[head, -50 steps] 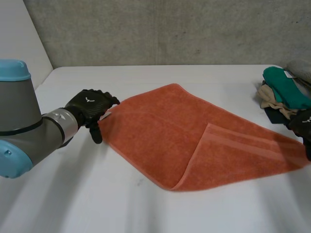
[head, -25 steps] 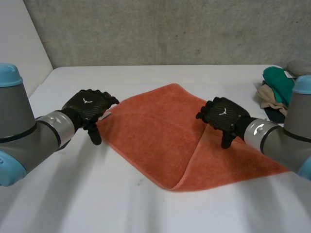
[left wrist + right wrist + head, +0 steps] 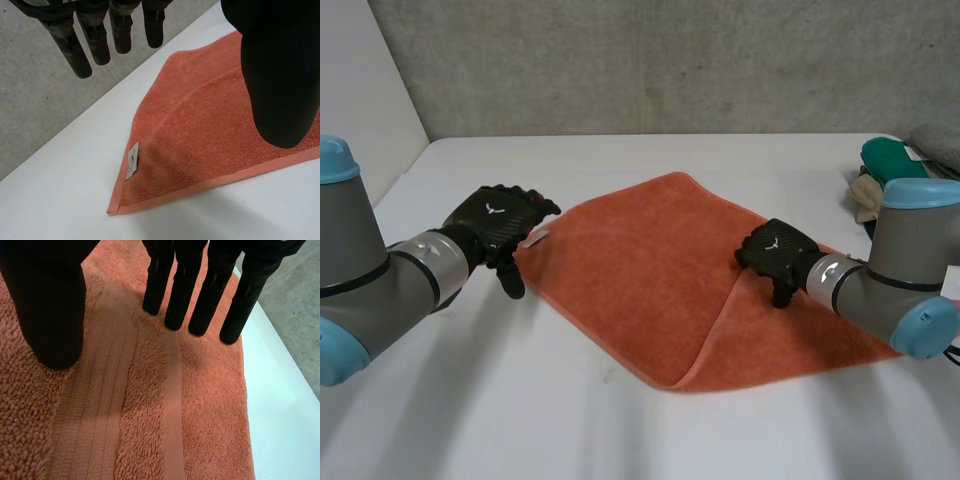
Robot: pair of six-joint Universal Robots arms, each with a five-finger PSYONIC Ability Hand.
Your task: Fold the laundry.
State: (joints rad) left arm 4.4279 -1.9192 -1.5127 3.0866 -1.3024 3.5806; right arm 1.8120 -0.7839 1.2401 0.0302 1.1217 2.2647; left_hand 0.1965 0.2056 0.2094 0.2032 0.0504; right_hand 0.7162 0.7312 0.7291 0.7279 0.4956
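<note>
An orange towel (image 3: 650, 270) lies flat on the white table (image 3: 500, 400), its right part folded over so a banded flap lies on top. My left hand (image 3: 498, 222) hovers open at the towel's left corner, fingers straight. In the left wrist view the fingers (image 3: 100, 40) and thumb (image 3: 280, 75) hang above the towel (image 3: 210, 135), near its corner with a small white label (image 3: 131, 160). My right hand (image 3: 775, 252) rests over the flap's upper corner. In the right wrist view its fingers (image 3: 200, 295) point down at the towel's woven band (image 3: 100, 415), with no cloth between them and the thumb.
A pile of folded clothes (image 3: 885, 180), green on top, sits at the table's far right edge behind my right arm. A grey wall runs along the table's back. Bare table lies in front of the towel.
My right arm came in from the right edge and set its hand over the folded flap's corner, fingers drawing in a little. The left hand has barely moved.
</note>
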